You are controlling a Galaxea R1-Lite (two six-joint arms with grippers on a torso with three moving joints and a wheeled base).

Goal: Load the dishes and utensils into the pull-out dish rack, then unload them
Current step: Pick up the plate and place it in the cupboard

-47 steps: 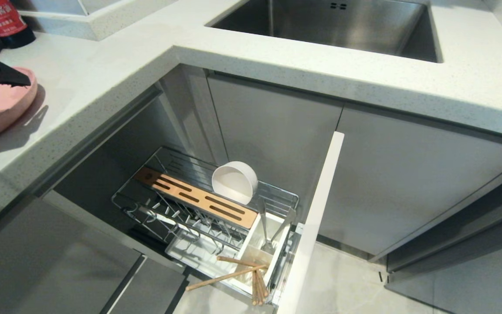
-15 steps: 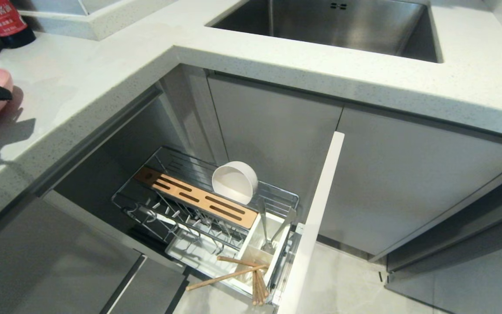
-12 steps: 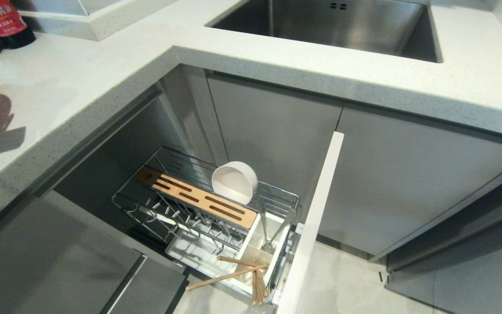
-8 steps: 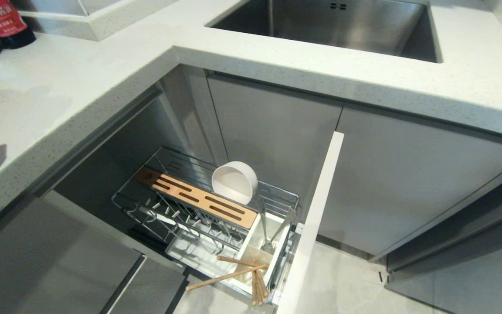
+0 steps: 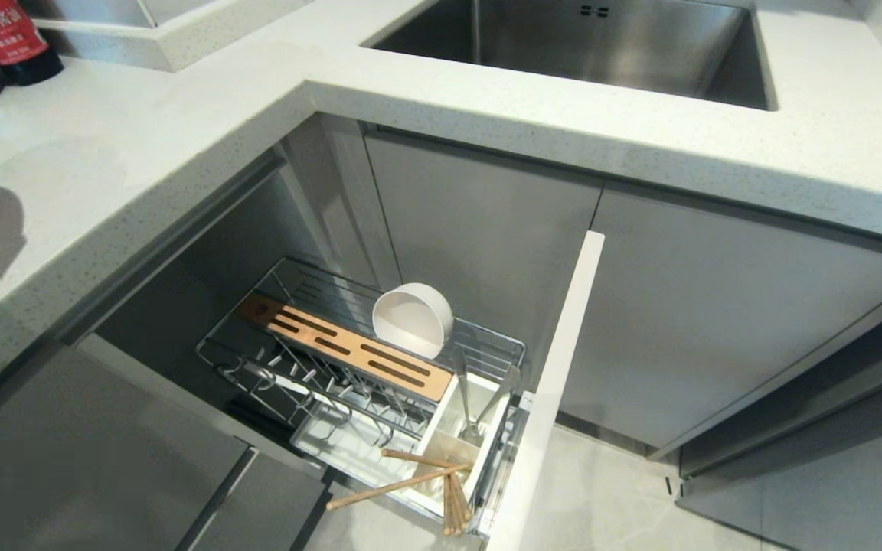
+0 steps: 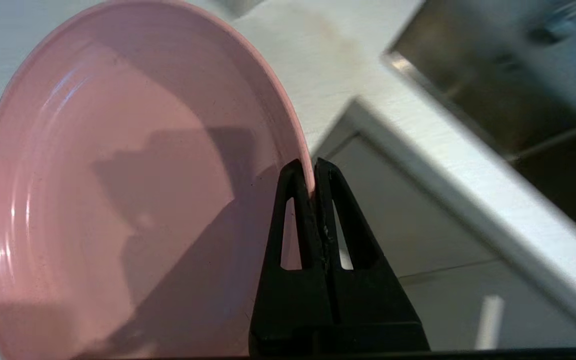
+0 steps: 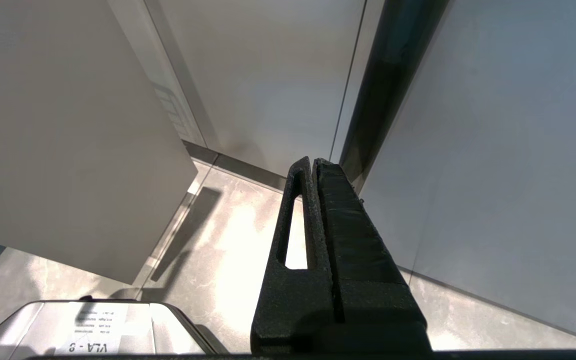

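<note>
- Neither arm shows in the head view; only a shadow falls on the worktop (image 5: 142, 138) near its left edge.
- Only the left wrist view shows the left end effector (image 6: 313, 172), clenched on the rim of the pink plate (image 6: 118, 190), which stands on edge; the plate's lower part is cut off.
- The right end effector (image 7: 313, 165), fingers pressed together and holding nothing, hangs over the floor (image 7: 228, 250).
- The pull-out dish rack (image 5: 364, 367) is drawn out; the cream bowl (image 5: 413, 320) sits tilted by its wooden strip (image 5: 341, 352); the chopsticks (image 5: 410, 478) jut from the utensil box (image 5: 460, 436).
</note>
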